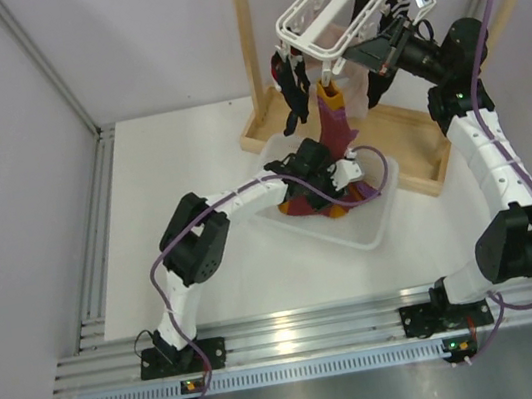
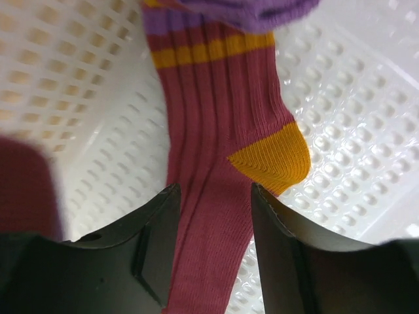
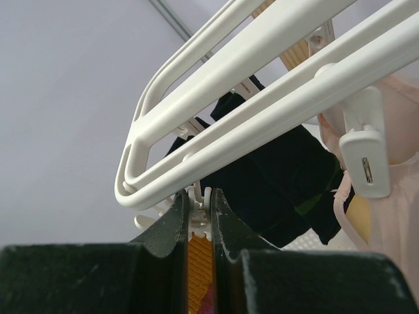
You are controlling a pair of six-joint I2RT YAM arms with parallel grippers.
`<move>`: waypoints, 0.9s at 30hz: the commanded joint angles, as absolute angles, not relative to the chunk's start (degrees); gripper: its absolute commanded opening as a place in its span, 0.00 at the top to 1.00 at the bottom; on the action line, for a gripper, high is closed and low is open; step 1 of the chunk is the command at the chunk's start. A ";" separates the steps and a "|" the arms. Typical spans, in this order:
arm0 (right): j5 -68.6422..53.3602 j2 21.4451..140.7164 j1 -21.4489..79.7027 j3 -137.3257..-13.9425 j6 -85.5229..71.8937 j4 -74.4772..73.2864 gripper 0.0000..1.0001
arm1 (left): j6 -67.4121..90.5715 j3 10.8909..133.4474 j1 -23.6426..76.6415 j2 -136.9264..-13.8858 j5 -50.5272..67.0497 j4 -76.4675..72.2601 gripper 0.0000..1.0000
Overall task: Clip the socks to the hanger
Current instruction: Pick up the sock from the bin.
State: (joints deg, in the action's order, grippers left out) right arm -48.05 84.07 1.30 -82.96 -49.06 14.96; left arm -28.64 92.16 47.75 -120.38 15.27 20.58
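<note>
Left gripper (image 2: 214, 191) was seen half open astride the maroon sock (image 2: 209, 124), nothing held, over the basket (image 2: 353, 131). Soft, light, limp fabric was judged, best pinched at the ribbed leg. Right gripper (image 3: 199, 204) was clamped tight on a peg (image 3: 198, 193) of the hanger (image 3: 294, 98).

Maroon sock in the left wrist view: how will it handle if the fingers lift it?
Probably floppy: the maroon sock is thin ribbed knit draped over the basket, so it should sag either side of the left fingers. Likely light. Its upper end lies partly under purple fabric, so a pull may tug there.
</note>
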 commanded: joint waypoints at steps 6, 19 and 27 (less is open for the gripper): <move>-48.43 84.46 0.62 -85.08 -48.25 15.82 1.00 | -38.31 99.14 47.81 -127.09 11.96 32.68 0.58; -48.69 84.29 0.44 -84.99 -48.16 15.82 1.00 | -46.04 101.42 46.93 -117.70 9.94 45.69 1.00; -48.87 84.02 0.53 -84.38 -48.87 16.87 1.00 | -52.37 100.47 44.74 -112.41 6.68 53.17 1.00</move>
